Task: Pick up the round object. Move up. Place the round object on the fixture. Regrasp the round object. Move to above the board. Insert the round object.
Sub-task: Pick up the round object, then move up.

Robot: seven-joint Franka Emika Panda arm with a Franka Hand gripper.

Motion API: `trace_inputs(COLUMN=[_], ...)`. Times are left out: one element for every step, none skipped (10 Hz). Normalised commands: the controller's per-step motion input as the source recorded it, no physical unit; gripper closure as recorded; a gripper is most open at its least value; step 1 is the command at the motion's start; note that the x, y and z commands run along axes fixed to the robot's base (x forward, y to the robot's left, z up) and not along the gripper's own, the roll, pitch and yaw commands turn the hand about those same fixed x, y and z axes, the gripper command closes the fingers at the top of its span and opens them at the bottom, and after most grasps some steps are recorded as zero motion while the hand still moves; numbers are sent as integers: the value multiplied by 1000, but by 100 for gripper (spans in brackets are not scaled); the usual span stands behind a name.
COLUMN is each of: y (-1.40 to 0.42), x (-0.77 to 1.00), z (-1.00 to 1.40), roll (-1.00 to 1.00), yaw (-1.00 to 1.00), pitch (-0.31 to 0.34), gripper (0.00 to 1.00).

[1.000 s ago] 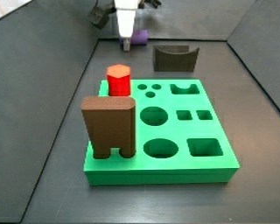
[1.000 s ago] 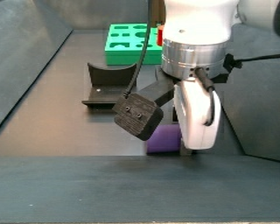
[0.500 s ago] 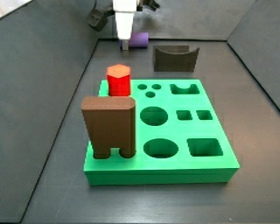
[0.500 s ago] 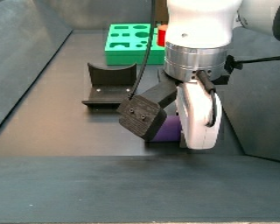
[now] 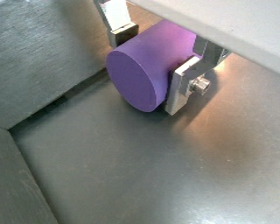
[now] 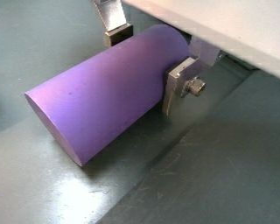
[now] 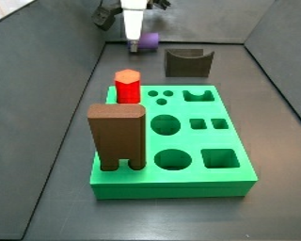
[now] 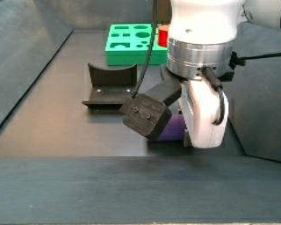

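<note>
Clearly, the gripper sits low at the upper centre of a side view, its flat silver fingers pinching the smooth matte purple cylinder peg across its round body near one end. The peg lies on its side, at or just off the dark grey floor, near the back wall, well apart from the thick bright green board in the lower middle of that view. Most of the peg's length juts out past the fingers, so I judge it could swing or droop in the grip once carried, being held off its middle. A tilted peg would sit badly in the notch of the small dark brown-grey fixture, just right of the gripper in that view. Slipping on the smooth curved surface is the other risk.
</note>
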Motion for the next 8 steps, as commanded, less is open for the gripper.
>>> trace_inputs(y=[0,0,0,0,0,28,27,16], x=[0,0,0,0,0,8,-4,-8], z=[0,0,0,0,833,812,674,541], roll=[0,0,0,0,0,10,21,30], yaw=[0,0,0,0,0,23,16,4], pitch=[0,0,0,0,0,-5,14,30], gripper=[100,100,100,100,100,100,100,100])
